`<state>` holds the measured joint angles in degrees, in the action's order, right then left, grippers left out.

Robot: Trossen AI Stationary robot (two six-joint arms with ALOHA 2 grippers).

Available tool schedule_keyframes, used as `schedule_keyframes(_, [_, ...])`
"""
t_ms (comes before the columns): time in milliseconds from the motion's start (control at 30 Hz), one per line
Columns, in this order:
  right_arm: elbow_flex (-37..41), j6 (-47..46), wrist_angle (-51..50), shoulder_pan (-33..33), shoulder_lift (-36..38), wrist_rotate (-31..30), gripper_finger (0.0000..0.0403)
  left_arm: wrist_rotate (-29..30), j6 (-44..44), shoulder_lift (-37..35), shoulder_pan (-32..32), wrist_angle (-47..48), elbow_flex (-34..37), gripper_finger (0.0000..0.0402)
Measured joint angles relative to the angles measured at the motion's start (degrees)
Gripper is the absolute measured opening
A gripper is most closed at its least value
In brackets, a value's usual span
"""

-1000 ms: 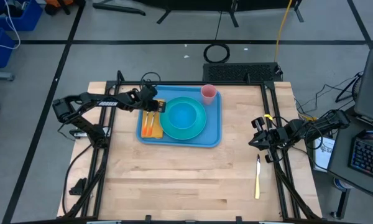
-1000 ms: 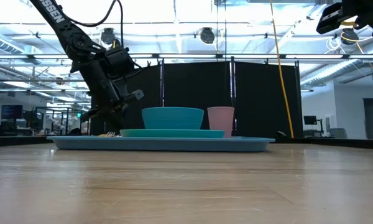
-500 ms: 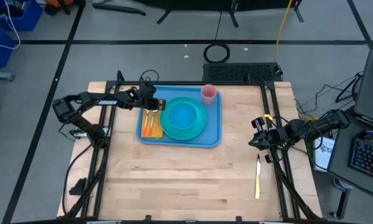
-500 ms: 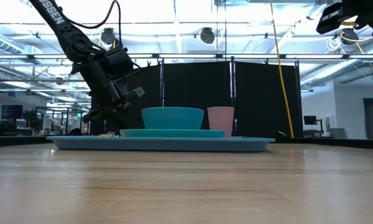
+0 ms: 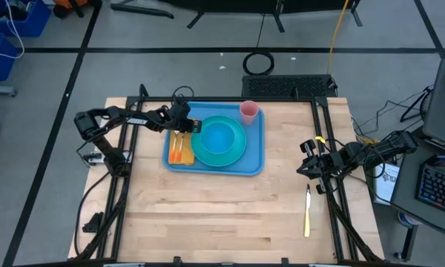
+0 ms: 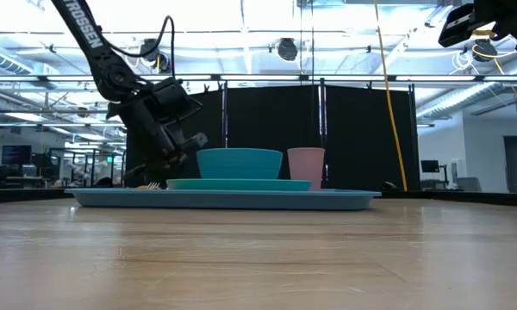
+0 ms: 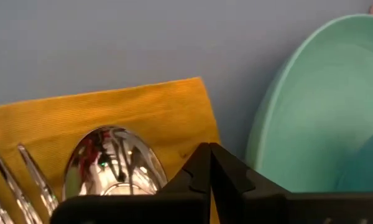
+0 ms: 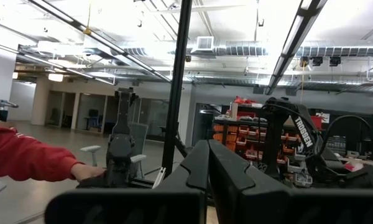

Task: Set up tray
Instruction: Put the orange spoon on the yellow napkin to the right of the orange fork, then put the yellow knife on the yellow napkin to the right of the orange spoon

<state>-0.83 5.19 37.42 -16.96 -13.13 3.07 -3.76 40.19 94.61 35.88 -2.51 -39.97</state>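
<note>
Tray [image 5: 254, 165] toward tabletop's far edge, long axis left-right; closed, empty left tool [image 5: 187, 126] low over its left end, far nearer than closed right tool [image 5: 305, 157] at right edge.

Light-blue rectangular plastic tray [image 5: 254, 152]; round teal plastic plate [image 5: 219, 141]; small pink plastic cup [image 5: 249, 112]; flat orange-yellow ribbed cloth napkin [image 7: 105, 115]; shiny silver metal spoon [image 7: 110, 162] and fork [image 7: 25, 177]; pale wood-grain desk [image 5: 230, 215]; yellow-handled utensil [image 5: 307, 220].
</note>
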Motion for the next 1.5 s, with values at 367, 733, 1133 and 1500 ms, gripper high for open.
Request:
schedule_keyframes(367, [0.0, 0.0, 0.0, 0.0, 0.0, 0.0, 0.0004, 2.3, -1.1, -0.1, -0.2, 2.3, -0.1, 0.0008])
schedule_keyframes(733, [0.0, 0.0, 0.0, 0.0, 0.0, 0.0, 0.0004, 5.0, -2.4, -0.2, -1.3, 2.1, -0.1, 0.0013])
schedule_keyframes(1133, [0.0, 0.0, 0.0, 0.0, 0.0, 0.0, 0.0004, 3.2, -2.7, -8.3, -1.1, 2.0, 0.0, 0.0004])
schedule_keyframes(1500, [0.0, 0.0, 0.0, 0.0, 0.0, 0.0, 0.0004, -8.4, 3.1, -14.1, -9.0, -20.1, 0.0, 0.0030])
